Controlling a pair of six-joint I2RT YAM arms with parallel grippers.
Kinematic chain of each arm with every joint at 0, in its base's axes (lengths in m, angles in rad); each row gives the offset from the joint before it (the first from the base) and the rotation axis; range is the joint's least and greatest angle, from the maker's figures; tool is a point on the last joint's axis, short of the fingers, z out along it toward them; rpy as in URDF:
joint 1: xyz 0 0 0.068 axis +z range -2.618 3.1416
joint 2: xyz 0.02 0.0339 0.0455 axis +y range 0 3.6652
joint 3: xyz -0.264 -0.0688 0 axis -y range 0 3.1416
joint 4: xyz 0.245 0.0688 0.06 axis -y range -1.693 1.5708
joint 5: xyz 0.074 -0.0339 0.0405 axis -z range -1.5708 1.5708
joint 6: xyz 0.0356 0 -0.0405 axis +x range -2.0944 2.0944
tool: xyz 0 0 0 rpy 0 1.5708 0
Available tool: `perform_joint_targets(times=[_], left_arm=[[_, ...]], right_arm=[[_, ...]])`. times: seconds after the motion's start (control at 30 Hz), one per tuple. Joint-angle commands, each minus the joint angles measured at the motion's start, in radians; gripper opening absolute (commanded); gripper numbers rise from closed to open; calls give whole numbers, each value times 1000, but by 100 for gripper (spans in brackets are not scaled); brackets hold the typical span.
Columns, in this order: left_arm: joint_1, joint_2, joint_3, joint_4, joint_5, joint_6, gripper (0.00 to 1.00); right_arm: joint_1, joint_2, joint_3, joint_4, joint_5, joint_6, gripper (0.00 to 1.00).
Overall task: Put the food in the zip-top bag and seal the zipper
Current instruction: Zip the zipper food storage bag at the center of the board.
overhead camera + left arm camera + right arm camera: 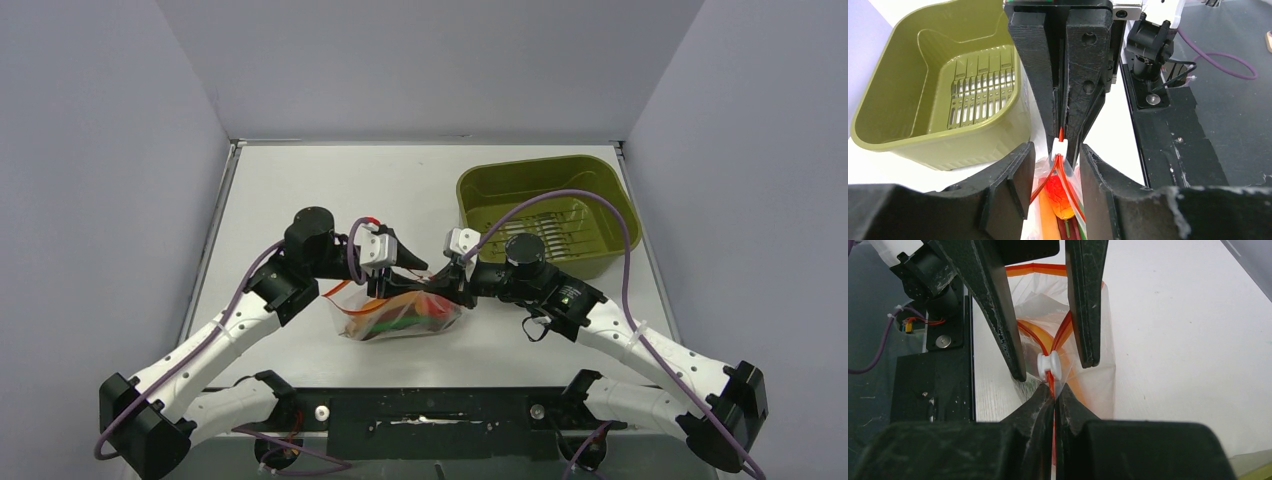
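Two grippers meet over one zip-top bag (372, 322) at mid-table, near edge.

1. Zip-top bag: clear crinkled pouch held up over the white table (300, 200), mouth edge turned up between the two grippers.
2. Food (412, 310): inside the bag. Red, orange and green pieces show through the plastic from above; the left wrist view shows a red-orange piece (1058, 192) just below the mouth.
3. Zipper (1029, 334): red-orange strip. On the left arm's side of the white slider (1049, 366) its two tracks spread apart in a V, so the mouth is unsealed there; on the right arm's side they run together as one line.
4. Right gripper (1053, 392): jaws pressed together on the joined stretch of zipper, just beside the slider.
5. Left gripper (1057, 150): jaws apart, one finger (998, 305) on each side of the bag's mouth and the slider. Whether either fingertip touches the slider cannot be told.
6. Olive-green tub (600, 262): stands at the far right of the table, well apart from the bag, with a slotted floor.
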Motion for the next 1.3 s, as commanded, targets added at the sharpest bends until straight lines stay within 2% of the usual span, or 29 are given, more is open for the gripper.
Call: perform_joint_targets(times=[0.0,0.1,0.2,0.27,0.6,0.97,1.0,1.1,1.17,1.27], left_arm=[[-11,5,44,13,28,53,35],[-13,4,42,16,33,56,27],[-14,-1,38,29,30,51,13],[-16,-4,37,34,23,47,0],[-16,-51,26,-79,-43,94,0],[-15,-70,32,-126,-66,101,0],[-15,-72,32,-123,-62,98,0],[-15,-69,35,-110,-44,88,0],[-15,-66,37,-103,-36,80,0],[-15,-67,31,-95,-33,76,0]], right_arm=[[-1,-5,14,74,-28,1,0],[0,-8,10,74,-30,2,0],[-1,-8,1,75,-28,0,0],[0,-14,-7,78,-13,2,0],[-35,-115,-95,157,41,32,0],[-57,-135,-134,178,-39,24,0],[-57,-128,-123,162,-49,16,4],[-37,-110,-91,137,-44,1,28],[-24,-105,-77,130,-49,-12,33],[-16,-91,-51,110,-66,-32,35]])
